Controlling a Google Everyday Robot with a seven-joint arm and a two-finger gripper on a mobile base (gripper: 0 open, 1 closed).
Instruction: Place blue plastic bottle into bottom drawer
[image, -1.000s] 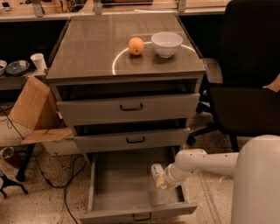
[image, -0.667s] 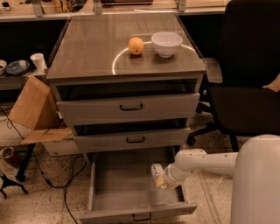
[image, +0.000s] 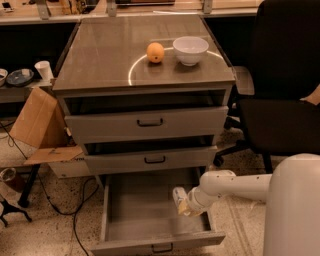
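Observation:
The bottom drawer (image: 137, 212) is pulled out wide, with a plain grey inside and a small dark handle on its front. My gripper (image: 184, 206) reaches in from the right on a white arm, just inside the drawer's right wall. It is opening at the blue plastic bottle (image: 178, 195), a pale whitish bottle that sticks out to the left of the gripper, over the right side of the drawer floor. I cannot tell whether the bottle touches the floor.
The two shallower drawers, top (image: 145, 122) and middle (image: 150, 159), stand slightly open above. An orange (image: 155, 52) and a white bowl (image: 190, 49) sit on the cabinet top. A black office chair (image: 280, 100) stands at the right. A cardboard box (image: 40, 125) and cables lie at the left.

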